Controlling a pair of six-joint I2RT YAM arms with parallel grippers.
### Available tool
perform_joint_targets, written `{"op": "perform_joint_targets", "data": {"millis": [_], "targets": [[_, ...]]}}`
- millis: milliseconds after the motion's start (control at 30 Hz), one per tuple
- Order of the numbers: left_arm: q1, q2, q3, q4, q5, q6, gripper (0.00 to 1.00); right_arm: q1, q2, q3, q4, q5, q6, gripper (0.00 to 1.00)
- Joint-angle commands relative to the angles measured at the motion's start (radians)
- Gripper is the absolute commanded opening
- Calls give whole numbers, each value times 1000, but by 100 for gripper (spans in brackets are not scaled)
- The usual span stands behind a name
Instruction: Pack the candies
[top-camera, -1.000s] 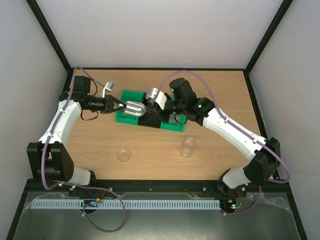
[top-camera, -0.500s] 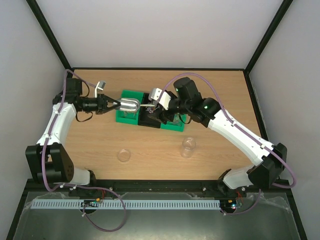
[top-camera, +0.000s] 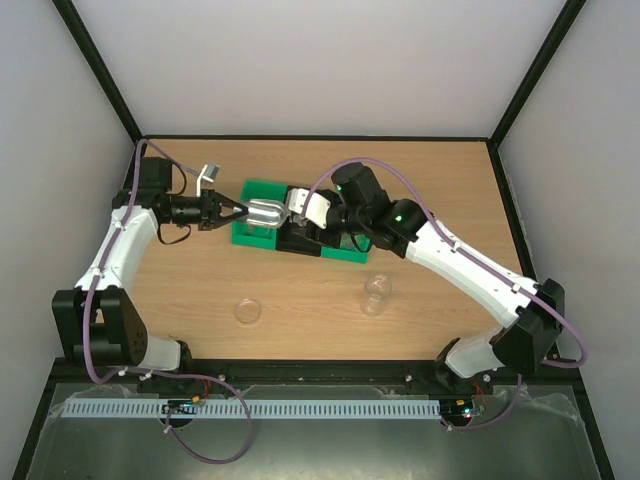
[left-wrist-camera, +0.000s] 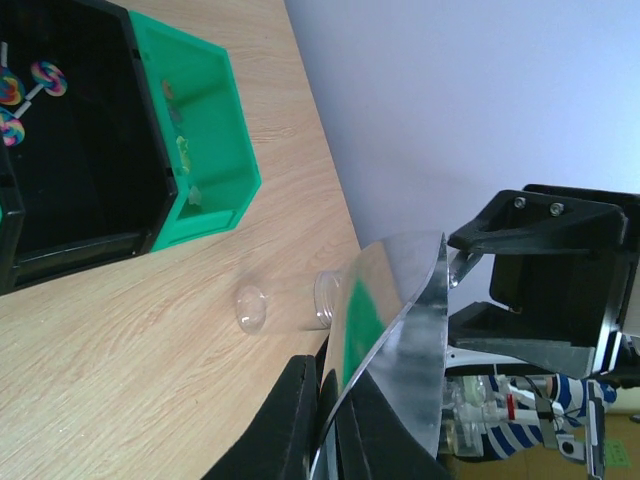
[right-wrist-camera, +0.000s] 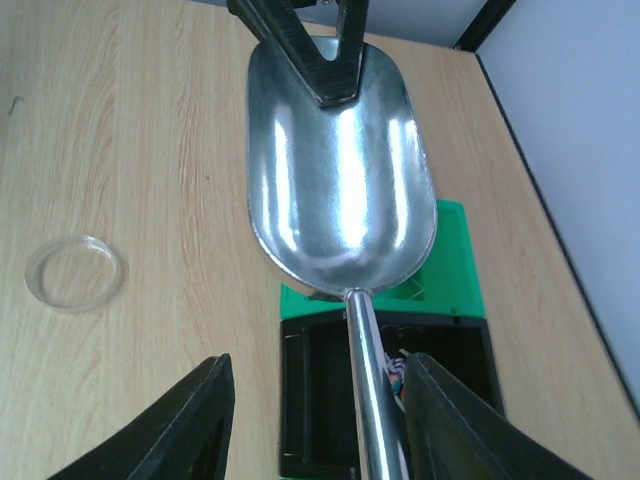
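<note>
No text, label or number is legible anywhere; the candies (left-wrist-camera: 183, 148) are too small to read.

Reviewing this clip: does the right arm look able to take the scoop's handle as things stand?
Probably yes. The scoop handle lies between the right gripper's open fingers, nothing blocking; the left gripper holds the bowl's far rim.

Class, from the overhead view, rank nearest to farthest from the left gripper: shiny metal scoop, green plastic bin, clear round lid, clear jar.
1. Shiny metal scoop, clamped in the left gripper.
2. Green plastic bin, right beneath the scoop.
3. Clear round lid, on the table toward the arm bases.
4. Clear jar, farther off to the right.
</note>
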Motion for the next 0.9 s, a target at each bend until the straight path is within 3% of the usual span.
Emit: {"op": "perform_joint_targets", "data": {"millis": [0, 200, 867], "targets": [[-9, -27, -11, 9, 47, -8, 2, 10, 23, 40, 1, 32, -14, 45], [-12, -28, -16, 10, 58, -4, 2, 11, 30, 40, 14, 47, -12, 34], [-39, -35, -24, 2, 81, 8, 2, 12, 29, 27, 24, 48, -17, 30]]}}
